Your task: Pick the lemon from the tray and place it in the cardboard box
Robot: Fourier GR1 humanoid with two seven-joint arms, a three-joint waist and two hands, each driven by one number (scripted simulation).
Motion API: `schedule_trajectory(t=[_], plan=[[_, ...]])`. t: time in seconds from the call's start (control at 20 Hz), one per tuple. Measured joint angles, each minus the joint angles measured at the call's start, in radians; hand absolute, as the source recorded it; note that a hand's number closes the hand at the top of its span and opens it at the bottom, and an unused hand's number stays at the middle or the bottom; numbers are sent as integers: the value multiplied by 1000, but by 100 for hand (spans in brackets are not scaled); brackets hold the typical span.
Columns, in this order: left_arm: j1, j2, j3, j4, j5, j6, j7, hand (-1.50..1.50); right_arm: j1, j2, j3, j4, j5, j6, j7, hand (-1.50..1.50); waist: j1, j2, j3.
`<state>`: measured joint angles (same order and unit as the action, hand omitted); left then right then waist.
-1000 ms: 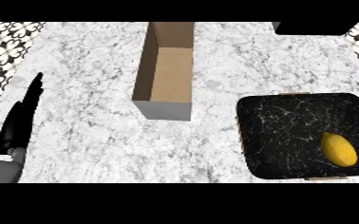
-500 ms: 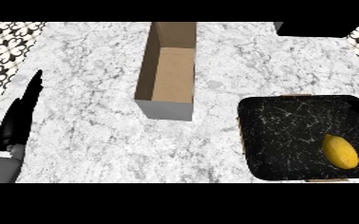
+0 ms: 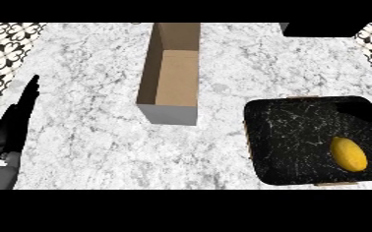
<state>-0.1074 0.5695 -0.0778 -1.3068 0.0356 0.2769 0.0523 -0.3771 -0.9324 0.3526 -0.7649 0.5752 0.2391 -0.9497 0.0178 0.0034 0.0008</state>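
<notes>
The head view looks steeply down on a white and grey marbled counter [image 3: 94, 69]. Near the middle, reaching toward the far edge, stands a long, narrow cardboard box [image 3: 174, 71], open at the top, with its bare brown floor showing and nothing visible inside it. Its near end wall looks grey from this angle.

At the near right lies a black tray [image 3: 291, 137] with rounded corners and a pale veined pattern on its surface. The lemon [image 3: 349, 154] rests on the tray, close to its right edge and toward its near side, lying at a slight tilt. It is well apart from the box, with a strip of bare counter between tray and box.

At the left edge of the view the left hand [image 3: 16, 123] shows as a dark shape with its fingers [image 3: 30, 91] straight and pointing toward the far side, spread from nothing and holding nothing; it rests there, well apart from both box and tray. The right hand just shows in this view, its dark fingertips at the right edge, over the far right part of the tray.

At the far right corner sits a dark block [image 3: 320, 29], cut off by the view's edge. Patterned black and white tiles [image 3: 18, 37] show beyond the counter at the far left.
</notes>
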Motion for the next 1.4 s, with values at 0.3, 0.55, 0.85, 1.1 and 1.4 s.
schedule_trajectory(t=[0.3,0.55,0.85,1.1,1.4], plan=[[3,-33,25,6,-32,-10,-2,0,-13,64,0,16,65,-10,14,-150,-10,-2,-1],[26,-46,49,-24,-56,-26,2,0,-17,72,-22,18,89,-7,7,-150,-13,-3,-1],[23,-63,63,-16,-81,-27,3,0,35,49,-21,-64,63,6,-12,-150,-19,-5,-1],[22,-72,76,-2,-87,-43,-3,0,71,47,-16,-156,32,24,3,-150,-20,-5,-2],[20,-94,96,5,-114,-48,-11,0,133,12,-19,-278,56,56,68,-150,-21,-5,-1]])
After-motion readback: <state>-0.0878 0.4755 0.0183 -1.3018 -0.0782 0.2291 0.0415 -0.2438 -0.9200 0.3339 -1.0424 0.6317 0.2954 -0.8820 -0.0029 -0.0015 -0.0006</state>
